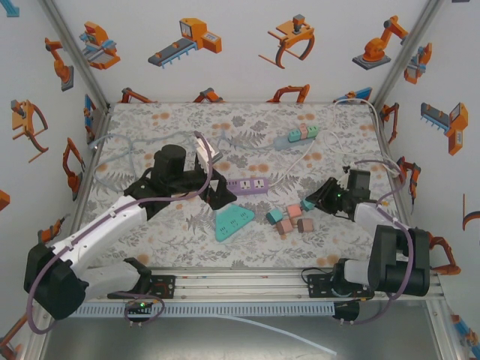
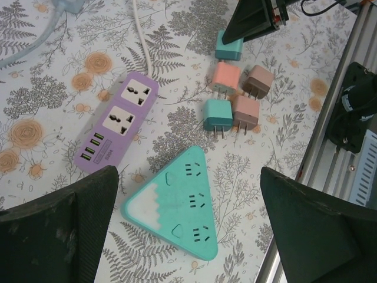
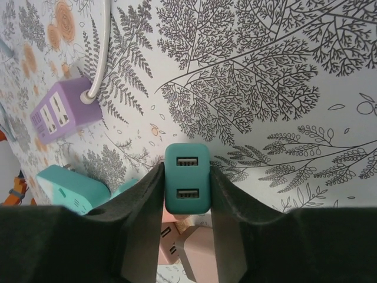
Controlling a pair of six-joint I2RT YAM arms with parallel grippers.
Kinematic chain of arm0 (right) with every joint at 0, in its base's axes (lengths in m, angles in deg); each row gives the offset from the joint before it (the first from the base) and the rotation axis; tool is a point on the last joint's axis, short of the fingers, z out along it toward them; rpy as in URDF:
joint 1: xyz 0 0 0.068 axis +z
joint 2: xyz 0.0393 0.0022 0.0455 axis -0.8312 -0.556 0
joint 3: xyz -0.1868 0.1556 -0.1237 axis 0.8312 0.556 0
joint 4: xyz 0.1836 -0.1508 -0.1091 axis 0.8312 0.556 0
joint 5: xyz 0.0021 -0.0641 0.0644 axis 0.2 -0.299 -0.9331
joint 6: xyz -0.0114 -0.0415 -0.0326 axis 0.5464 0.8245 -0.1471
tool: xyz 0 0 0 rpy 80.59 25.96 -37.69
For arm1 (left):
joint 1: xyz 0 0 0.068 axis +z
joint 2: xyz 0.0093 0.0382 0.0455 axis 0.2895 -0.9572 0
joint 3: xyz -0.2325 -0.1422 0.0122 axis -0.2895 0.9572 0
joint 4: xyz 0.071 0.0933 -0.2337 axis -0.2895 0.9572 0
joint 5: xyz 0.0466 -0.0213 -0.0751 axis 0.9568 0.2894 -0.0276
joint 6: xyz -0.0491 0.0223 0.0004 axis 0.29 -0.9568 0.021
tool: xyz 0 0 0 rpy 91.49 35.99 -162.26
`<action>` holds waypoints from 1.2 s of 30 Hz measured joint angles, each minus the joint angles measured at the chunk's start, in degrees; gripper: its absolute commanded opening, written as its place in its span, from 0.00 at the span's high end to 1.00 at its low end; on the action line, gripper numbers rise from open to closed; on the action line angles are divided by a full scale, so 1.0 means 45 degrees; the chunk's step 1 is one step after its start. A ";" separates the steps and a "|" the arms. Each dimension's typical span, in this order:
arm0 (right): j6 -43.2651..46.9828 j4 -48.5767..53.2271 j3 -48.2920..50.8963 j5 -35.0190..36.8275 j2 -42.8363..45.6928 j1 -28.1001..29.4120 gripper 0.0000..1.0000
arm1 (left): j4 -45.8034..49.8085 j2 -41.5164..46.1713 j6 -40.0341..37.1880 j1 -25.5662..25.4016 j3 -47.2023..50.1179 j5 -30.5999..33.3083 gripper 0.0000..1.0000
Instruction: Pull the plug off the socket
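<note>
The pull looks done for this piece: the right gripper [image 3: 187, 168] is closed on the teal plug [image 3: 187, 194], its black, matte pads pressed to the plug's two flat sides, and the plug hangs free of any socket, low over the bench [image 2: 294, 135] toward its right edge. What is left, by my reading, is to set it down with the loose plugs just beside it: a pink one [image 2: 226, 76], a brown one [image 2: 258, 81], a second teal one [image 2: 217, 114] and a dusty-rose one [image 2: 246, 112], all smooth rounded plastic blocks with thin metal prongs. The held plug has two USB slots in its end face. Near the bench middle, the purple power strip [image 2: 118, 121], a glossy rounded bar on a white cord, and the teal triangular socket [image 2: 179, 209] with its white-fading corner both lie empty. A grey-blue strip [image 1: 298, 135] near the far edge seems to carry coloured plugs, so more pulls may remain. The left gripper [image 2: 188, 171] hangs wide open above the triangular socket, holding nothing.
</note>
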 measured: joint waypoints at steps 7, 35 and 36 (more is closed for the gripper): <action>0.0005 0.0359 0.0185 0.0573 0.0223 0.0000 0.51 | -0.0010 -0.0141 -0.0005 0.0000 -0.0005 0.0146 0.03; 0.1501 0.0908 -1.3614 0.2283 -0.8194 0.0520 0.37 | -0.2642 -0.8986 0.4046 0.0107 -0.7096 0.4653 0.03; 0.1661 0.1209 -1.4596 0.2259 -0.8961 0.0520 0.36 | -0.2754 -0.9583 0.3929 0.0097 -0.7601 0.4595 0.03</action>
